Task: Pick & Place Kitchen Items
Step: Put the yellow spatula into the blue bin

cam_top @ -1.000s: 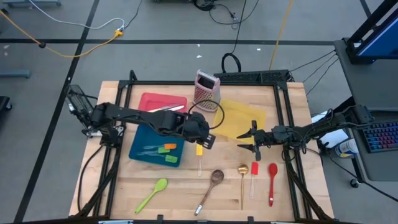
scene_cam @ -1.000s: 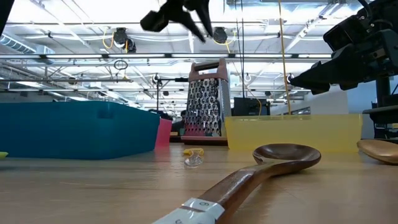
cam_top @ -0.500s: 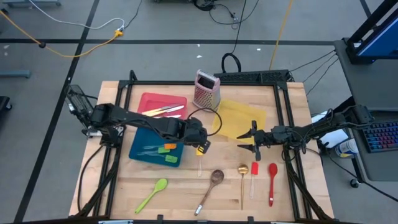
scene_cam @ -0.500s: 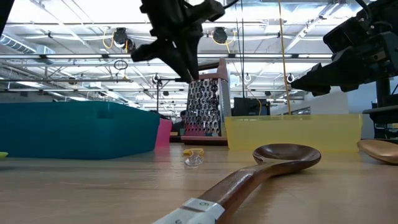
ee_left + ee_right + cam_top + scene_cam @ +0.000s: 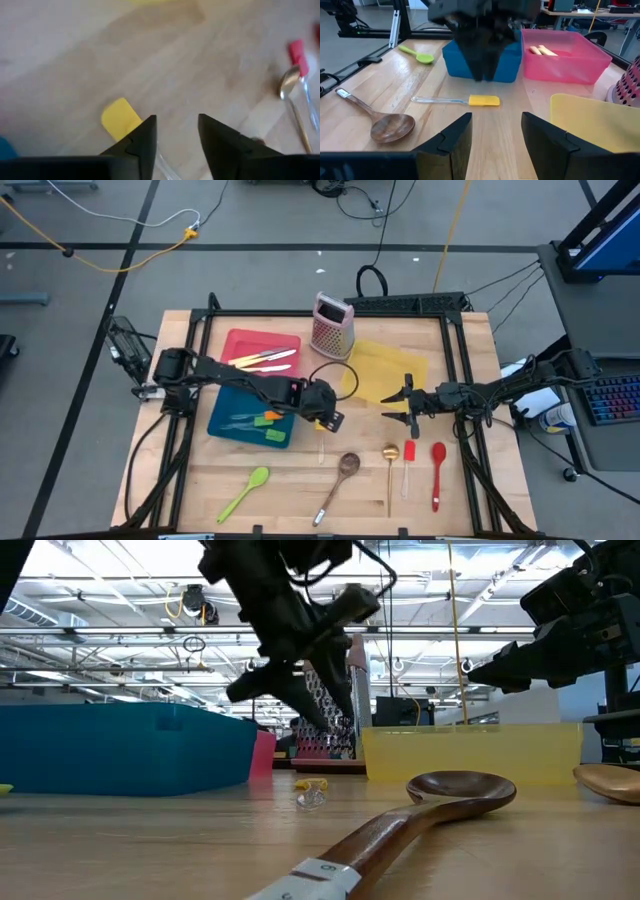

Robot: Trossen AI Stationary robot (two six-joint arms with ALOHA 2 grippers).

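A yellow spatula with a clear handle lies flat on the wooden table, just right of the teal bin. My left gripper hangs open a little above the spatula, pointing steeply down. In the left wrist view the yellow head shows beside one finger. My right gripper waits open at the table's right, held level, touching nothing. Near the front edge lie a green spoon, a wooden spoon, a gold spoon, a red spatula and a red spoon.
The teal bin holds green and orange spatulas. A pink bin behind it holds cream-handled knives. A metal grater stands at the back, with a yellow bin to its right. Bare table lies between the two grippers.
My left gripper has come down from well above the table toward the yellow spatula, tipping a little. Its fingers now stand wider apart in the low view. The spatula has not moved.
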